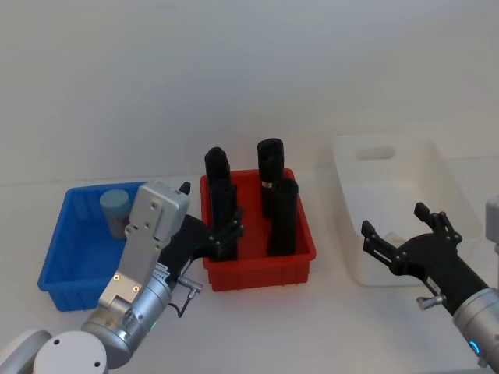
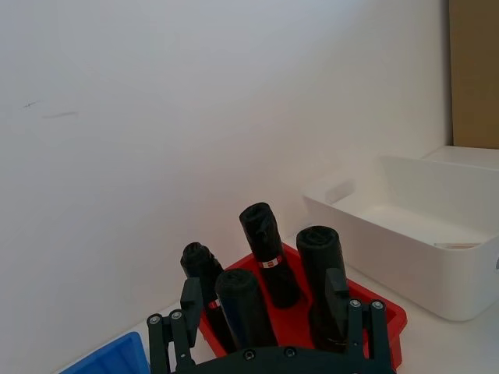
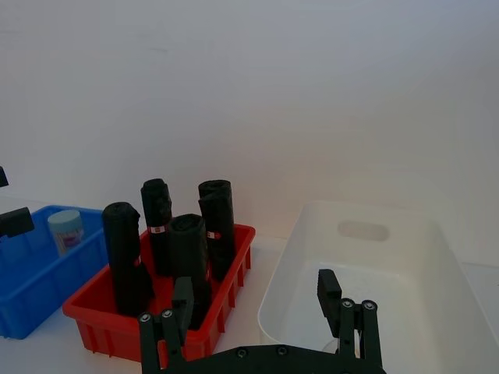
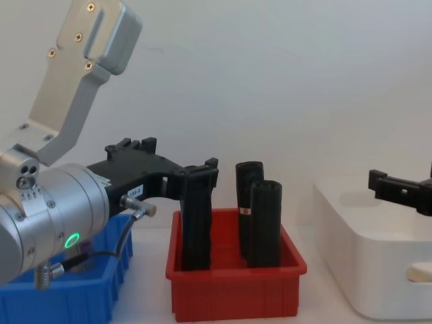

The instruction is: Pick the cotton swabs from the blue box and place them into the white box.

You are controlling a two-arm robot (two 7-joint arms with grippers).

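One cotton swabs jar with a pale lid stands in the far part of the blue box; it shows again as the jar in the right wrist view. My left gripper hangs open and empty at the red bin's left side, right of the blue box, seen side-on as the gripper in the chest view. Over the near end of the white box, my right gripper is open and empty. Its fingers frame the red bin's right end and the white box's left side.
A red bin with several upright black rolls sits between the blue box and the white box. The table in front of the bins is bare. A plain white wall lies behind.
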